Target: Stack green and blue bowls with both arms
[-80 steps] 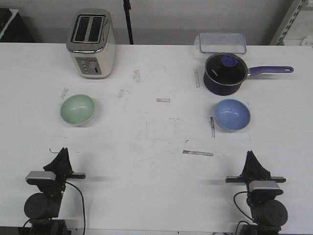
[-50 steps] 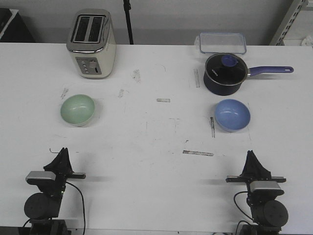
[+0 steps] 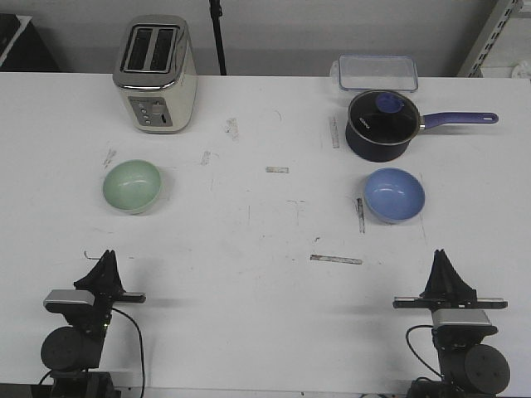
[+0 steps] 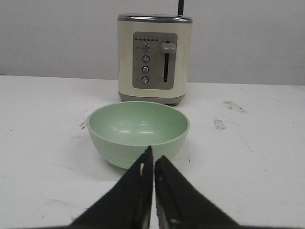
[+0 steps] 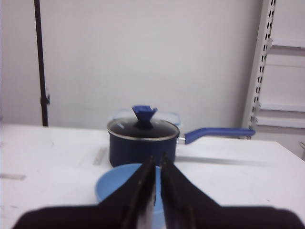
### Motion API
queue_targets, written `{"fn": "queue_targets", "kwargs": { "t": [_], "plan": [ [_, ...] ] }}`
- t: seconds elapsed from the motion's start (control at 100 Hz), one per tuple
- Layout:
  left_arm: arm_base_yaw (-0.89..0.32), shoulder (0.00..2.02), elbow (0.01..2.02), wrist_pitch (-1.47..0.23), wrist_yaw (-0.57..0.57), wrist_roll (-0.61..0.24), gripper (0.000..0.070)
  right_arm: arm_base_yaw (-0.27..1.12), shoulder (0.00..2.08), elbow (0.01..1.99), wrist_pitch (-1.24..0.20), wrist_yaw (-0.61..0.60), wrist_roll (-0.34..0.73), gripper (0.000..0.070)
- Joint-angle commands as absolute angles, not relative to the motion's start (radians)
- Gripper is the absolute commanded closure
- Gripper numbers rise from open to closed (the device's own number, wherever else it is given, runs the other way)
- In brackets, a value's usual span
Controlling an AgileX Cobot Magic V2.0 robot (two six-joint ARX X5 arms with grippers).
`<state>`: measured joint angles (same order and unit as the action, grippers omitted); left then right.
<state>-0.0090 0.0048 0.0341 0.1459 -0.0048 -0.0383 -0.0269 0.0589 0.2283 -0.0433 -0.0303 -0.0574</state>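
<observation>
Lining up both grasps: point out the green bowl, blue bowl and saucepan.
green bowl (image 3: pixel 131 185), front view, inner floor.
blue bowl (image 3: pixel 395 194), front view, inner floor.
saucepan (image 3: pixel 380 117), front view, glass lid.

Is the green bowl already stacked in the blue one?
No, the green bowl sits alone near the toaster, far across the table from the blue bowl.

Pale mint green bowl (image 3: pixel 131 186), light periwinkle blue bowl (image 3: pixel 395 195). The saucepan (image 3: pixel 380 126) is dark navy with a purple handle, the toaster (image 3: pixel 155 75) cream and chrome. White worktop (image 3: pixel 265 232) carries grey scuff marks; both arms are black.
</observation>
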Motion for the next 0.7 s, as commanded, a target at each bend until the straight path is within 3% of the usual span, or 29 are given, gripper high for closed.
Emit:
{"fn": "queue_targets", "kwargs": {
  "t": [0.0,0.53,0.69],
  "plan": [
    [-0.009,0.003,0.012,0.159,-0.008,-0.027,0.0699,-0.026,0.093,0.273,-0.055,-0.009,-0.088,0.0688],
    [-0.009,0.003,0.012,0.159,-0.008,-0.027,0.0699,-0.026,0.644,0.666,-0.199,0.027,-0.072,0.0688],
    [-0.009,0.003,0.012,0.158,-0.008,-0.027,0.0699,-0.026,0.861,0.826,-0.337,0.026,-0.054,0.0688]
  ]
}}
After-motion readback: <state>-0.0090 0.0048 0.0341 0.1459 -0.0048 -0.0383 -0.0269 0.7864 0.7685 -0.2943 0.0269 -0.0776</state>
